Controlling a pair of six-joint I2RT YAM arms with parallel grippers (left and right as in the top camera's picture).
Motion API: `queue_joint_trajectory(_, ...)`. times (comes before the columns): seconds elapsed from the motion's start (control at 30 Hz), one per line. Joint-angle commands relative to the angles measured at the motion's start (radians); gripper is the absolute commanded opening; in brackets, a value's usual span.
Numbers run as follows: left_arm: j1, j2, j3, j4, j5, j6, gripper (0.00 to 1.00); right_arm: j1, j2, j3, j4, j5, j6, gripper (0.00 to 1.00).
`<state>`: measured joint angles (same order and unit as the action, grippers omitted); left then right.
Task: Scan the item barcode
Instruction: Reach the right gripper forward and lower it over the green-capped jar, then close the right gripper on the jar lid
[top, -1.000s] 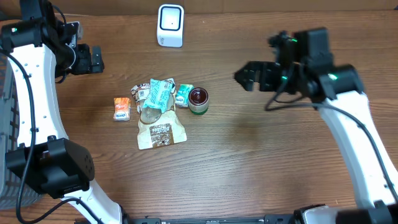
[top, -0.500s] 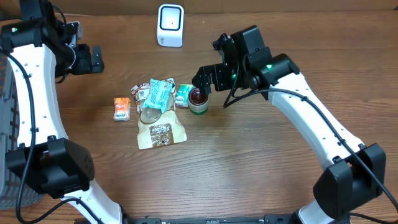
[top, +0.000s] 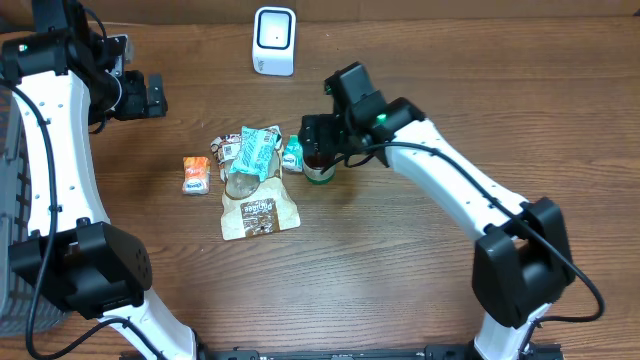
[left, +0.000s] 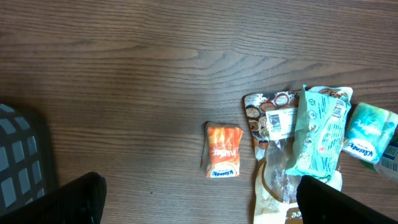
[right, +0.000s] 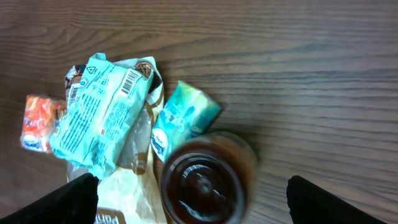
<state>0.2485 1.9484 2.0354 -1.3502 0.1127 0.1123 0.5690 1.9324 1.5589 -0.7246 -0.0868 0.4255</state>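
A small pile of items lies left of the table's middle. It holds a dark-lidded jar (top: 321, 173) (right: 202, 180), a small teal tissue pack (top: 291, 155) (right: 183, 118), a teal packet with a barcode (top: 256, 152) (right: 102, 115), a brown pouch (top: 258, 213) and an orange packet (top: 196, 175) (left: 224, 150). My right gripper (top: 316, 143) (right: 200, 202) hangs open right over the jar, one finger on each side and neither touching it. My left gripper (top: 150, 95) (left: 208, 202) is open and empty at the far left, above bare wood. The white scanner (top: 274, 40) stands at the back.
A grey basket (top: 8, 160) (left: 18, 155) stands at the table's left edge. The right arm reaches across from the right side of the table to the pile.
The right gripper has swept left from the table's right side to a spot over the jar. Left arm and items have not moved.
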Motion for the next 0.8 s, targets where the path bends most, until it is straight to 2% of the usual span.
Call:
queue_joint_trajectory(0.0, -0.007, -0.016, -0.005, 0.001, 0.011, 0.022, 0.99, 0.010, 0.043, 0.025, 0.016, 0.080, 0.072, 0.94)
queue_joint_trajectory(0.53, -0.007, -0.016, -0.005, 0.001, 0.011, 0.022, 1.00, 0.053, 0.104, 0.024, 0.028, 0.076, 0.037, 0.91)
queue_joint_trajectory(0.77, -0.007, -0.016, -0.005, 0.001, 0.011, 0.022, 1.00, 0.058, 0.114, 0.024, 0.000, 0.087, 0.015, 0.79)
